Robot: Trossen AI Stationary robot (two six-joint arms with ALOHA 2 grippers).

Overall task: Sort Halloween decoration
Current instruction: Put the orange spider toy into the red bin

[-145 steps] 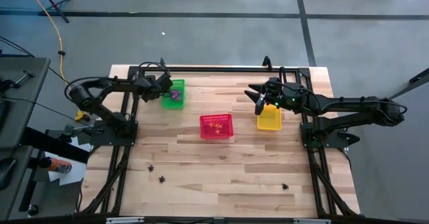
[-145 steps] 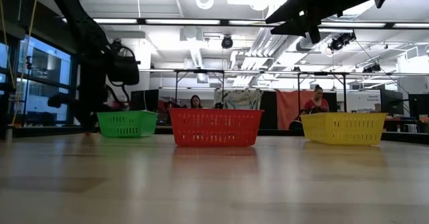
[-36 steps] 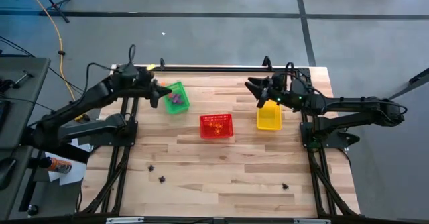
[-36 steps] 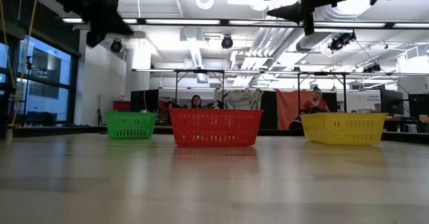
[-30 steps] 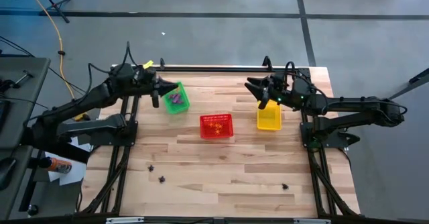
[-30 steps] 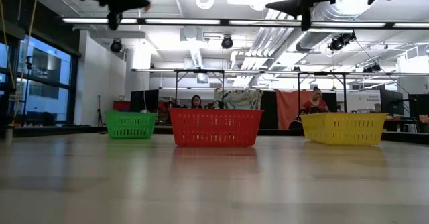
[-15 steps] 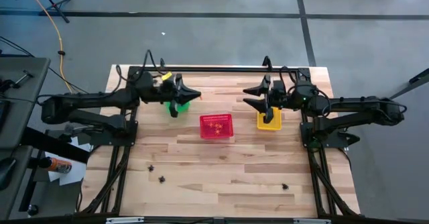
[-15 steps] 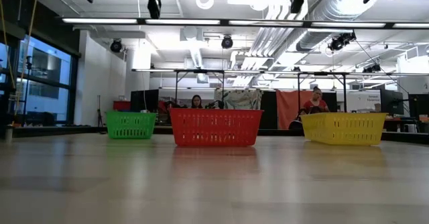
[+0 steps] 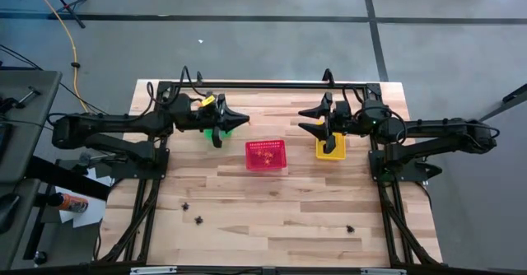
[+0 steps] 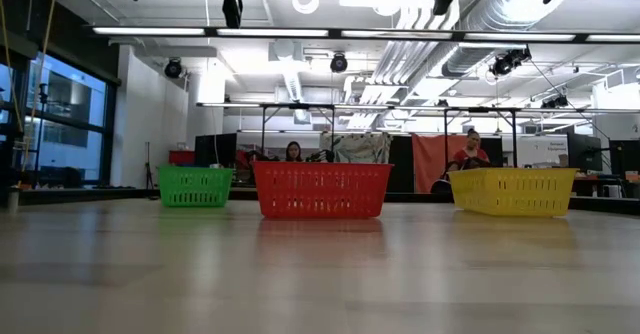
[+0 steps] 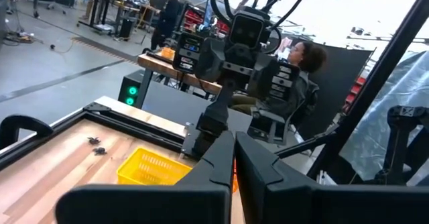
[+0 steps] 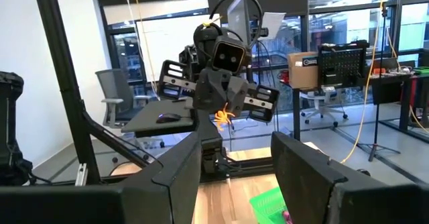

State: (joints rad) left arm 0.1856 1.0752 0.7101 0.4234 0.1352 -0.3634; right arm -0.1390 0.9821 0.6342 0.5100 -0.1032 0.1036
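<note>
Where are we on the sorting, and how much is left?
Partly done. Orange trinkets lie in the red basket, and a purple one shows in the green basket. In hand: nothing visible. The left gripper hovers over the green basket; the right gripper hangs open beside the yellow basket. Left: three black trinkets lying loose on the table.

3 baskets: green [image 10: 195, 186], red [image 9: 266, 156], yellow [image 10: 512, 191]; 3 black trinkets [image 9: 198, 220] loose on the table [image 9: 272, 209]; 2 arms
</note>
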